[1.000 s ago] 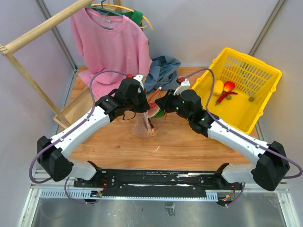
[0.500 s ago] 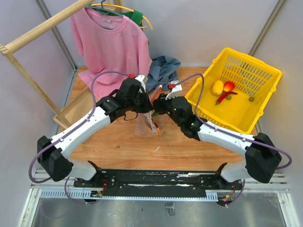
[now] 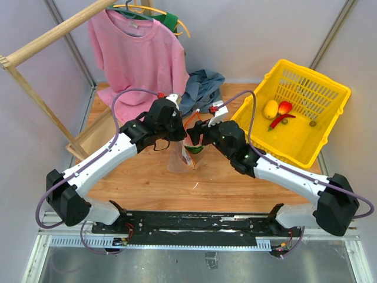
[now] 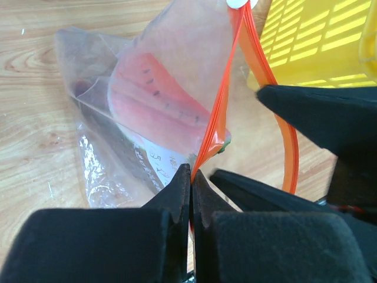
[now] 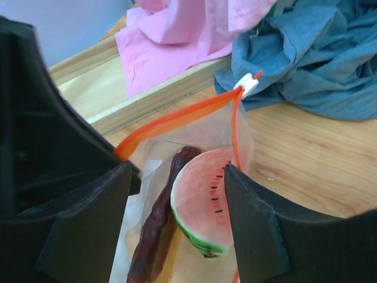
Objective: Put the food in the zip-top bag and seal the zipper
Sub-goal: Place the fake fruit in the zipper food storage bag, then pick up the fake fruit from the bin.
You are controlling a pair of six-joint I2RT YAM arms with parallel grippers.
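Observation:
The clear zip-top bag [image 3: 178,159] hangs upright at the table's middle. My left gripper [image 4: 191,177] is shut on its orange-red zipper [image 4: 221,118] and holds the mouth up; the white slider [image 5: 247,86] is at the far end. My right gripper [image 5: 178,177] is open over the open mouth. The watermelon slice [image 5: 203,200] sits in the mouth between its fingers, against the right one. A dark brown-purple piece [image 5: 156,230] lies in the bag beside it. The yellow fruit [image 3: 270,109], red pepper piece [image 3: 285,107] and thin chili [image 3: 278,121] lie in the yellow basket [image 3: 306,154].
The basket stands at the right, close to the right arm. A blue denim cloth [image 3: 203,88] and a pink shirt [image 3: 138,53] lie behind the bag. A wooden rack [image 3: 35,50] stands at the left.
My right gripper has opened over the bag's mouth and let go of the watermelon slice; the slice now sits lower, inside the mouth. My left gripper has kept its hold.

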